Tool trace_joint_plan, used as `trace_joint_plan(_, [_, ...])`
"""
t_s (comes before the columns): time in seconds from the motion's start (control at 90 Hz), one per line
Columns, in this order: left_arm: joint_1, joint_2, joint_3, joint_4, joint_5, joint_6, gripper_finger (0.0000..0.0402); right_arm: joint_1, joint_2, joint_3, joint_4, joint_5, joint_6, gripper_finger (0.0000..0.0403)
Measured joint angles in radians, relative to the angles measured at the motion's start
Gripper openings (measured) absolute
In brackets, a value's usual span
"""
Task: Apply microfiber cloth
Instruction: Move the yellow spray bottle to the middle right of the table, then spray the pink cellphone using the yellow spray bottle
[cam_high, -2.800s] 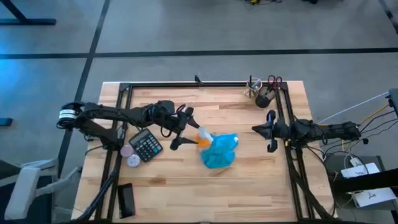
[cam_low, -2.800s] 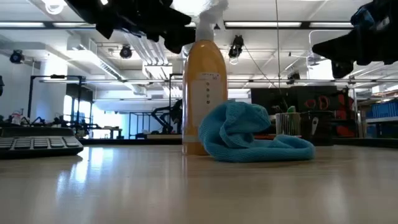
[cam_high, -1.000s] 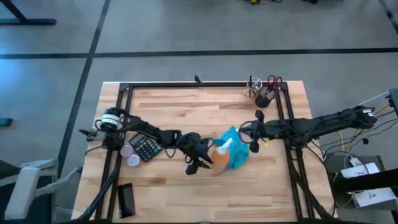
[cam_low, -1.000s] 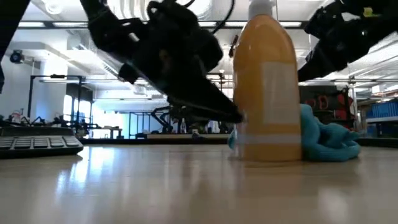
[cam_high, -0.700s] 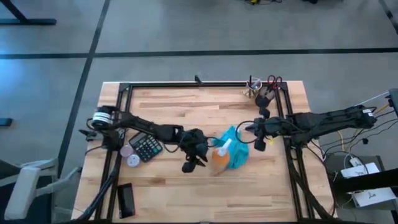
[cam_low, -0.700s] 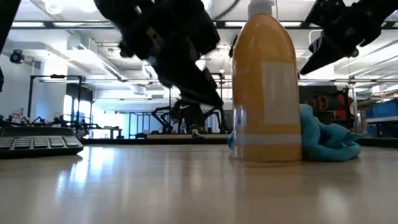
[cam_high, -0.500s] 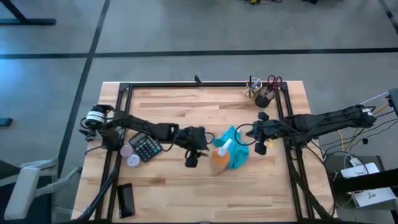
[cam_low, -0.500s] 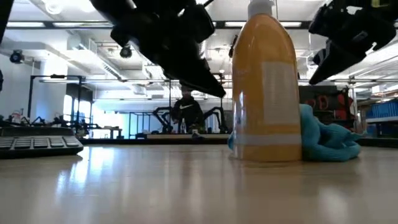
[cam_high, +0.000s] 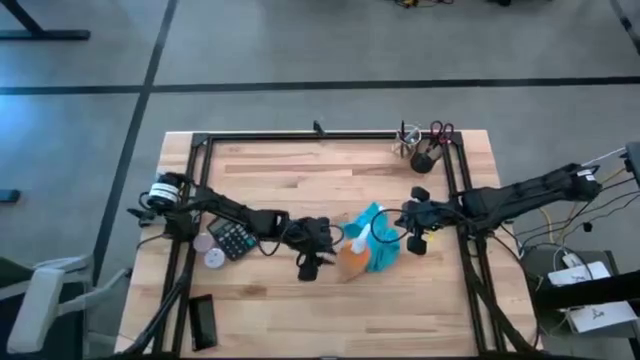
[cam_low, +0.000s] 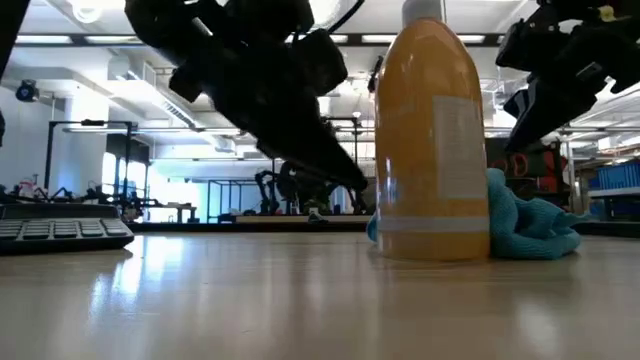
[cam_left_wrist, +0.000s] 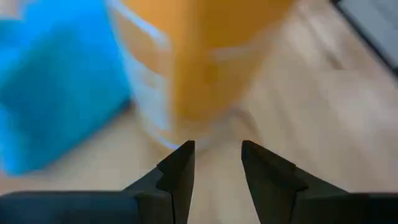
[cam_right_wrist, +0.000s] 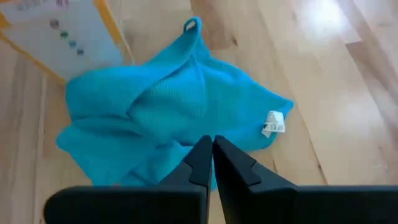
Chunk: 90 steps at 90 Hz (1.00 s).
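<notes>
The turquoise microfiber cloth lies crumpled on the wooden table, against the far right side of an upright orange spray bottle. In the right wrist view the cloth shows a small white tag. My right gripper hovers shut above the cloth's right edge, clear of it in the low view. My left gripper stands open just left of the bottle, its fingers pointing at the bottle's base without touching it.
A black calculator and two small round lids lie at the left. A black phone rests near the front left corner. A cup of pens and scissors stands at the far right. Dark frame rails border the table.
My left gripper has risen away from the bottle's left side and then come back down low beside it, still open. My right gripper has stayed raised over the cloth's right edge. Bottle and cloth have shifted to the right.
</notes>
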<state>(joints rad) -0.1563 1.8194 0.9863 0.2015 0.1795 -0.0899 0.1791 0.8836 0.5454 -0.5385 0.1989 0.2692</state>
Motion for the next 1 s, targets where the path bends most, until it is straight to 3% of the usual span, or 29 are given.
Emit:
trace_joint_plan(0.1, [-0.029, -0.026, 0.001, -0.068, 0.003, -0.033, 0.0114, 0.014, 0.009, 0.001, 0.011, 0.001, 0.005, 0.0000])
trace_joint_plan(0.2, [-0.060, -0.076, 0.001, -0.251, 0.006, -0.122, 0.0105, 0.044, 0.009, 0.000, 0.011, 0.001, 0.030, 0.0000])
trace_joint_plan(0.356, [-0.115, -0.157, 0.001, -0.584, 0.018, -0.389, 0.0094, 0.106, 0.010, 0.000, 0.010, 0.004, 0.095, 0.0000])
trace_joint_plan(0.478, [-0.188, -0.200, 0.001, -0.749, 0.021, -0.578, 0.0085, 0.154, 0.022, 0.000, 0.025, 0.027, 0.152, 0.0000])
trace_joint_plan(0.678, [-0.346, -0.256, 0.001, -0.796, 0.094, -0.875, 0.0071, 0.199, 0.069, 0.000, 0.085, 0.119, 0.199, 0.0000])
trace_joint_plan(1.0, [-0.678, -0.262, 0.001, -0.802, 0.096, -1.289, 0.0058, 0.227, 0.205, 0.001, 0.305, 0.109, 0.213, 0.0000])
